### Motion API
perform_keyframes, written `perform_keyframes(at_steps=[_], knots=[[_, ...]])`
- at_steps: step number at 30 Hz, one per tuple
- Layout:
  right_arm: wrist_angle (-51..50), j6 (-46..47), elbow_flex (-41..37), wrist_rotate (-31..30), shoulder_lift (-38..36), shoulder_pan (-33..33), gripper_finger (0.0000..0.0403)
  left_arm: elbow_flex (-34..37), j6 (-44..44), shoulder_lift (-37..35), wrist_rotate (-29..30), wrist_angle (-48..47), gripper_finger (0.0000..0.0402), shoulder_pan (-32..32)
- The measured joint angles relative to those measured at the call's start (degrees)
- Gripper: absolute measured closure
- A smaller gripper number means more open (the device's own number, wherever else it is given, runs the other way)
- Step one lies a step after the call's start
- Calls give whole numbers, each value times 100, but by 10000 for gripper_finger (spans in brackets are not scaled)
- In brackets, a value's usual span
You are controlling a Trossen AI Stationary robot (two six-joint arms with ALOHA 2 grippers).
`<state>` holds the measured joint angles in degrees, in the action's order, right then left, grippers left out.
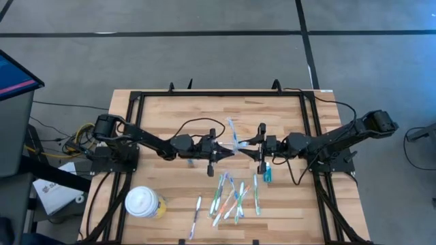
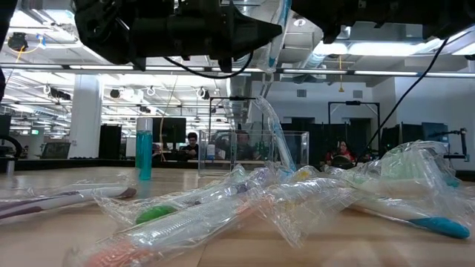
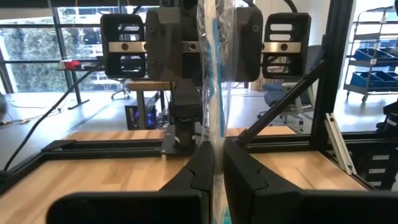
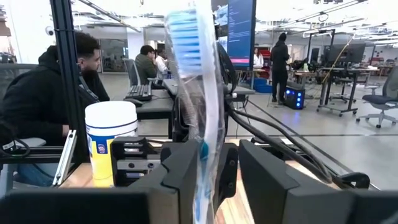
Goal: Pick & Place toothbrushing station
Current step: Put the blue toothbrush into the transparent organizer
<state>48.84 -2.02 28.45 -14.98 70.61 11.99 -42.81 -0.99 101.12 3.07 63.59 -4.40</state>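
Note:
A toothbrush in a clear wrapper [image 1: 234, 136] stands upright above the table's middle, its blue bristles [image 4: 185, 34] at the top. My left gripper [image 1: 219, 151] comes from the left and is shut on it. My right gripper [image 1: 251, 145] faces it from the right, open, with a finger on either side of the brush [image 4: 205, 155]; whether one touches it I cannot tell. The clear toothbrushing station [image 2: 252, 152] stands on the table behind a pile of wrapped toothbrushes [image 1: 228, 194]. My left gripper pinches the wrapped toothbrush's handle [image 3: 215, 146] between its two fingers [image 3: 199, 171], low on the brush. The fingers lie level, coming from the table's left, across the handle. The brush stands nearly upright, bristles up, lifted clear of the table.
A yellow cup with a white lid [image 1: 144, 203] stands near the front left. A teal tube [image 1: 267, 174] lies flat under my right arm. A black frame [image 1: 225, 94] runs around the table. People sit at desks beyond the table.

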Motion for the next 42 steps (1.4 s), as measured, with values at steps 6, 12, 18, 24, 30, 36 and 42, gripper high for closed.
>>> perform_keyframes(at_steps=[6,12,18,24,30,36,42], knots=[[-24,-20,0,13,0,0,388,0,-7,0,7,-4,387,2],[-32,-64,0,33,0,7,397,0,-4,0,10,-13,368,1],[-63,-11,0,13,0,0,401,2,0,-6,2,-19,362,-4],[-83,-7,0,13,-2,2,401,9,-7,-57,2,-24,361,-13],[-79,9,0,12,-2,2,402,9,-15,-61,4,-17,360,-13],[-37,9,0,13,-23,2,402,9,-20,-66,4,-9,357,0],[-39,7,0,13,-24,4,402,9,-20,-68,9,-37,354,4]])
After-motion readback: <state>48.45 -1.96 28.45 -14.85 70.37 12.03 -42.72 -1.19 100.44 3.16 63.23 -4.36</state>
